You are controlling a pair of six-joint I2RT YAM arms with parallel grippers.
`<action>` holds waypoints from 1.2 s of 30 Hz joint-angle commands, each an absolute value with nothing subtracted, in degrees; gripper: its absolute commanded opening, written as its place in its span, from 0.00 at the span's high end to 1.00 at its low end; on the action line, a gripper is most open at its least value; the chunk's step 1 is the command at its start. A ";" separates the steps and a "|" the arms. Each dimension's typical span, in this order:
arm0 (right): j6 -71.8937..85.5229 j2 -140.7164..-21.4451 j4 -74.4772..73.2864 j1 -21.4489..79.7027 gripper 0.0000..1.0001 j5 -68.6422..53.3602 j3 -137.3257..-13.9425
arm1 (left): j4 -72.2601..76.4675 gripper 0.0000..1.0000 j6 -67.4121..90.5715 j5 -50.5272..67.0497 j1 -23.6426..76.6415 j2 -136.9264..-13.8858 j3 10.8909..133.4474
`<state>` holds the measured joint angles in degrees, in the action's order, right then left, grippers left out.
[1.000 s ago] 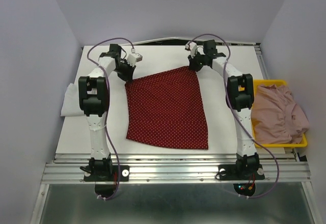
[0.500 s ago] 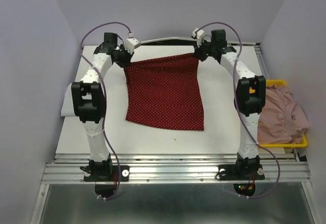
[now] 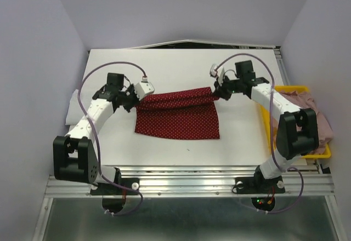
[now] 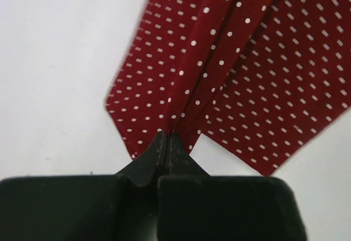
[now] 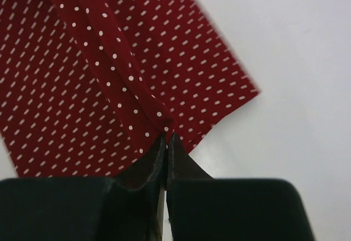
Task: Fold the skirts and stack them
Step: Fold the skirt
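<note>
The dark red polka-dot skirt (image 3: pixel 178 116) lies on the white table, its far edge lifted and carried toward the near edge so the cloth doubles over itself. My left gripper (image 3: pixel 133 99) is shut on the skirt's far left corner (image 4: pixel 181 115). My right gripper (image 3: pixel 218 92) is shut on the far right corner (image 5: pixel 142 109). Both hold the fold a little above the lower layer. The dusty pink ruffled skirt (image 3: pixel 299 121) lies bunched in the yellow tray at the right.
The yellow tray (image 3: pixel 328 152) sits at the table's right edge, close to the right arm's elbow. A white folded cloth (image 3: pixel 74 107) hangs off the table's left edge. White table (image 3: pixel 175 66) surface lies beyond the skirt.
Both grippers have drawn the skirt's far edge up and back toward the near side, folding the top half over the lower half. The arms have risen and pulled in.
</note>
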<state>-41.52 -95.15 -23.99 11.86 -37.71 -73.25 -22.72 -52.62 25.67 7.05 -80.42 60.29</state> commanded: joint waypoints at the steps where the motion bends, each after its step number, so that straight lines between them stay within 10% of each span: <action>1: -44.47 -89.84 -25.67 14.58 0.99 -37.09 -61.64 | -23.82 1.00 -58.18 24.08 8.96 -74.46 49.00; 6: -44.74 -82.37 -22.59 16.52 0.99 -36.30 -49.16 | -22.94 0.97 -58.71 23.65 13.35 -66.99 36.77; 10: -44.38 -80.95 -20.92 18.19 0.99 -34.98 -45.27 | -19.52 0.39 -56.96 20.66 15.73 -64.34 32.35; 14: -43.68 -82.26 -25.30 18.72 0.59 -34.80 -48.06 | -22.67 0.13 -55.99 21.53 15.82 -64.86 35.15; 24: -38.16 -75.85 -39.99 20.12 0.39 -42.18 -57.39 | -33.83 0.28 -55.20 28.65 15.82 -61.69 46.57; 36: -22.50 -87.27 -28.74 33.31 0.65 -31.21 -49.75 | -29.53 0.71 -53.25 24.79 17.67 -77.17 45.80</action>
